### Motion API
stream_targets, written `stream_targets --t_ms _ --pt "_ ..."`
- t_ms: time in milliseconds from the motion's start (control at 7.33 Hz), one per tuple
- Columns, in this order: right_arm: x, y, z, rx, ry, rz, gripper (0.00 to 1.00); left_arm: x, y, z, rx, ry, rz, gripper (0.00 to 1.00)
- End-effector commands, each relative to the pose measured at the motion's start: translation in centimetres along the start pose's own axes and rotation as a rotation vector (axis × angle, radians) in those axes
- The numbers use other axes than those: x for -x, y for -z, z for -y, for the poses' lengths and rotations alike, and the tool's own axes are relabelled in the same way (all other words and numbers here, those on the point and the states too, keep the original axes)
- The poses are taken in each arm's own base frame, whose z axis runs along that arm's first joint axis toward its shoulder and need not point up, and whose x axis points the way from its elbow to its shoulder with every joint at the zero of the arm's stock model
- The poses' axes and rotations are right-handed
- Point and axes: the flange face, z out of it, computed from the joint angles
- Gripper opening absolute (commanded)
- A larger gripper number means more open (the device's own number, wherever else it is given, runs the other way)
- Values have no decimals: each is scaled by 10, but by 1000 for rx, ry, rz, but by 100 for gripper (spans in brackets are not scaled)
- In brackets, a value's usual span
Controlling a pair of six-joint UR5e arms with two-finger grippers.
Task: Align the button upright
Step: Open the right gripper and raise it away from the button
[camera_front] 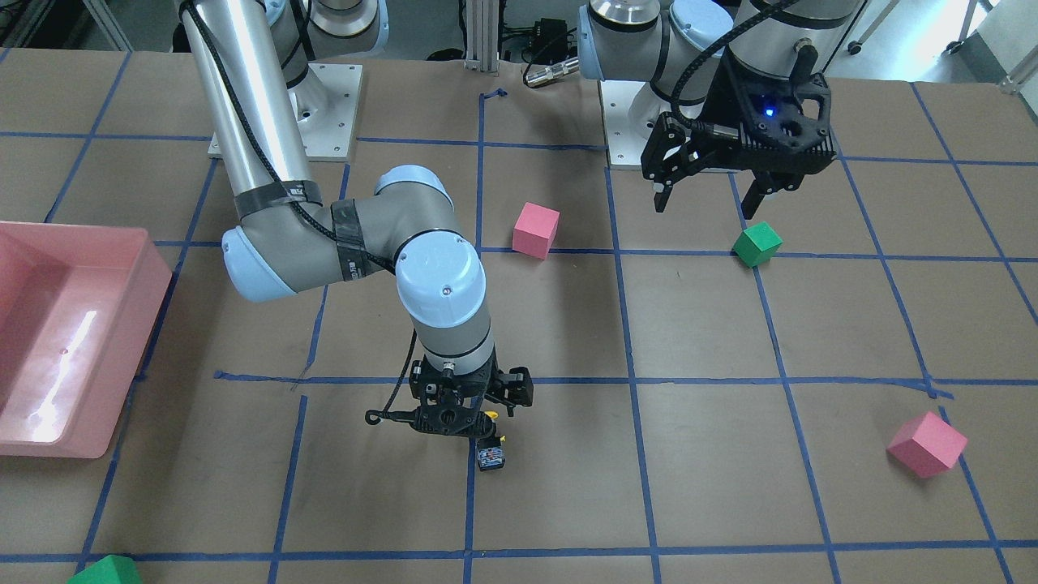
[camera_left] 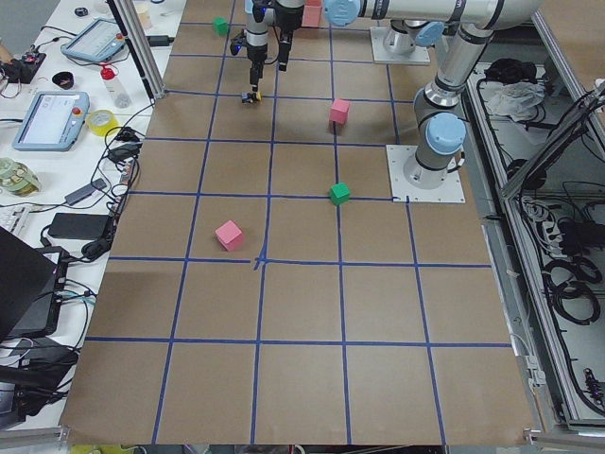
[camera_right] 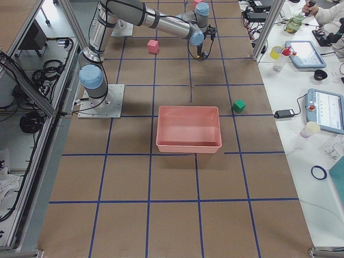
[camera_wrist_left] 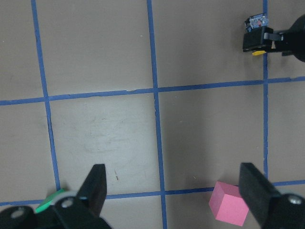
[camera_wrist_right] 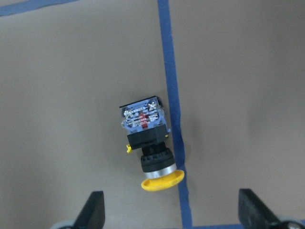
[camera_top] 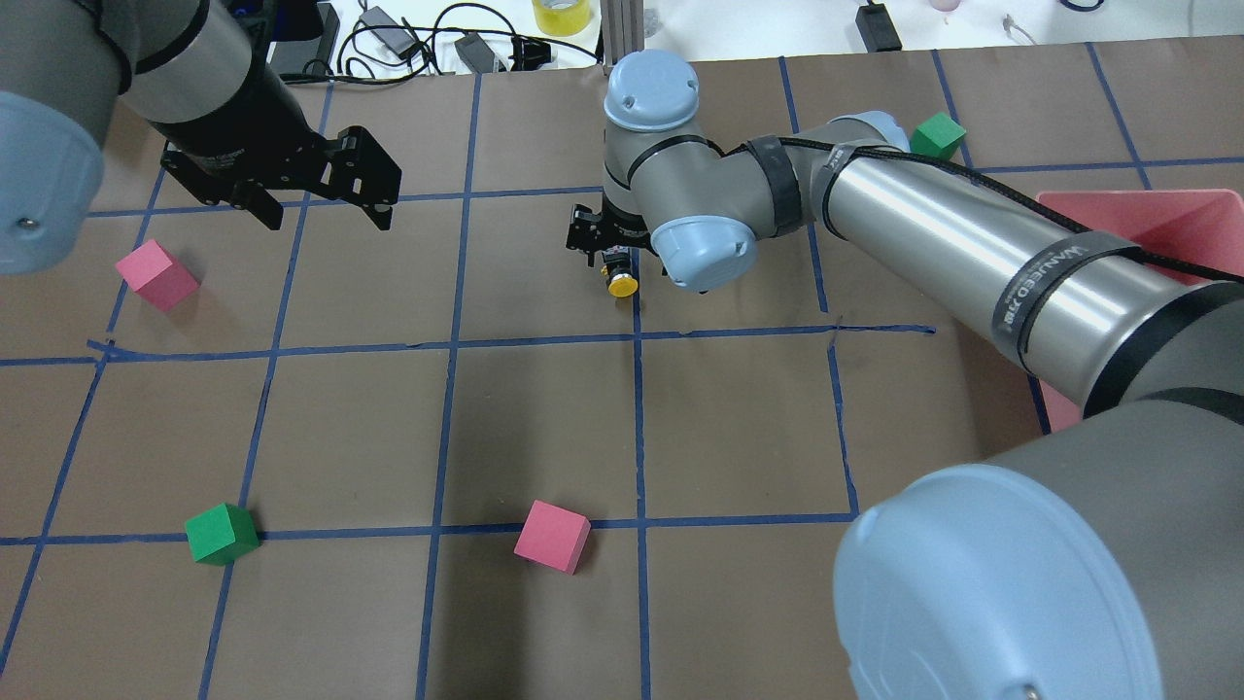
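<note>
A robotics lab — grid-taped table (camera_left: 302, 303), teach pendants (camera_left: 49, 120), cables (camera_left: 567, 284).

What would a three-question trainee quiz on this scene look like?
1. True or false: the button stands upright, yellow cap on top.
2. The right hand is: A) shut on the button; B) open, holding nothing; C) shut on a pink cube.
3. What colour is the cube nearest the left hand?
Key: 1 false, it lies on its side by a blue tape line. 2 B. 3 green: the green cube.
</note>
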Motion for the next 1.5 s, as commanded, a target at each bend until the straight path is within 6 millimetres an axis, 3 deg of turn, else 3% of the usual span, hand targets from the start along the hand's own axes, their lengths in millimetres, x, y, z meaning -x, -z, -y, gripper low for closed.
stream_targets --t_ms 0,273,409,682,818,955,1364 --pt "-55 55 7 15 9 -78 100 0 0 0 0 0 0 100" --pt "-149 125 1 82 85 -106 100 2 -1 2 3 3 0 100" --pt "-177 161 -10 99 42 -108 100 0 -8 5 15 0 1 100" --pt "-183 221 -45 118 35 -116 100 -2 -12 11 -18 -6 3 100" --pt "-183 252 -65 113 33 -117 100 -4 -21 14 -81 0 11 100" --pt "-182 274 -82 101 37 -115 100 -6 -43 14 -166 -1 14 100" --pt "-181 280 -89 119 34 -108 100 -61 -101 -20 -396 -68 46 100"
